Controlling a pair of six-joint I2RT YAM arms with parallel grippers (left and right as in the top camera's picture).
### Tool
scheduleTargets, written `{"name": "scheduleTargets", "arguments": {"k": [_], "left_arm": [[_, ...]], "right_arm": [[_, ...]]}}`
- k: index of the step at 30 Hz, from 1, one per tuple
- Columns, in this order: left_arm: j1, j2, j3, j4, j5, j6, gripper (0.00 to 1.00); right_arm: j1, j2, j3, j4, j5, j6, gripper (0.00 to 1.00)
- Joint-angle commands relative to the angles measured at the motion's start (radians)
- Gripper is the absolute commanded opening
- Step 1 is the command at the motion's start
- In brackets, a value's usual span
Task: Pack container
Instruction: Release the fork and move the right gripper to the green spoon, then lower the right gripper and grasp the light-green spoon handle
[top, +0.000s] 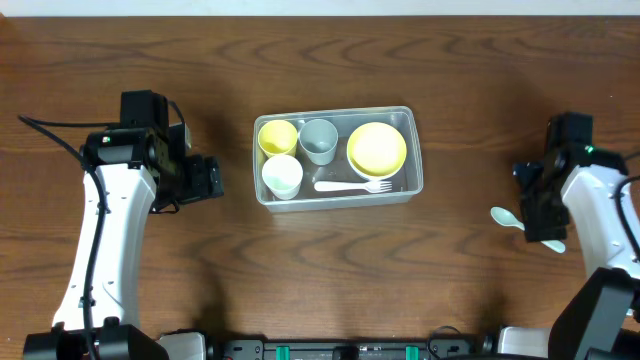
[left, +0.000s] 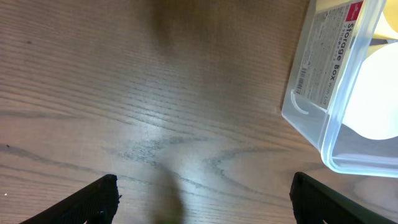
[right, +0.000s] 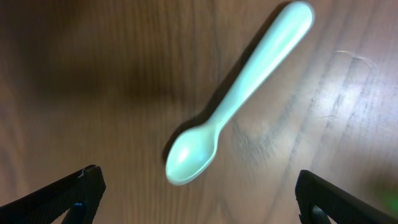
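The container (top: 340, 198), a clear rectangular plastic tub with rounded corners and a rim, sits at the middle of the brown wooden table (top: 450, 290). Inside it, on the left, stand a yellow plastic cup (top: 277, 136) at the far side and a white plastic cup (top: 282, 176) nearer, with a grey plastic cup (top: 318, 139) just right of the yellow one. A round yellow bowl (top: 377, 148) fills the far right part, and a white plastic fork (top: 355, 186) lies along the near wall. The left gripper (left: 202, 190) hangs over bare wood just left of the tub, jaws spread wide with nothing between them. Far off at the right edge, the right gripper (right: 199, 180) is low over a pale green plastic spoon (right: 239, 96) lying flat on the table. Its jaws are wide apart too, and the spoon lies loose between them, clear of both fingers.
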Motion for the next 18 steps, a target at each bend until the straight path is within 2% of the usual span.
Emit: {"name": "scheduleTargets", "arguments": {"k": [1,9,18], "left_arm": [[0.003,-0.012,-0.001,-0.006,-0.004,-0.002,0.88],[0.003,-0.012,-0.001,-0.014,-0.004,-0.002,0.88],[0.003,-0.012,-0.001,-0.018,-0.004,-0.002,0.88]], "right_arm": [[-0.009,0.000,-0.094,0.085,0.027,0.042,0.99],[-0.015,0.000,-0.242,0.283,0.026,0.043,0.94],[-0.023,0.000,-0.269,0.285,0.022,0.043,0.90]]}}
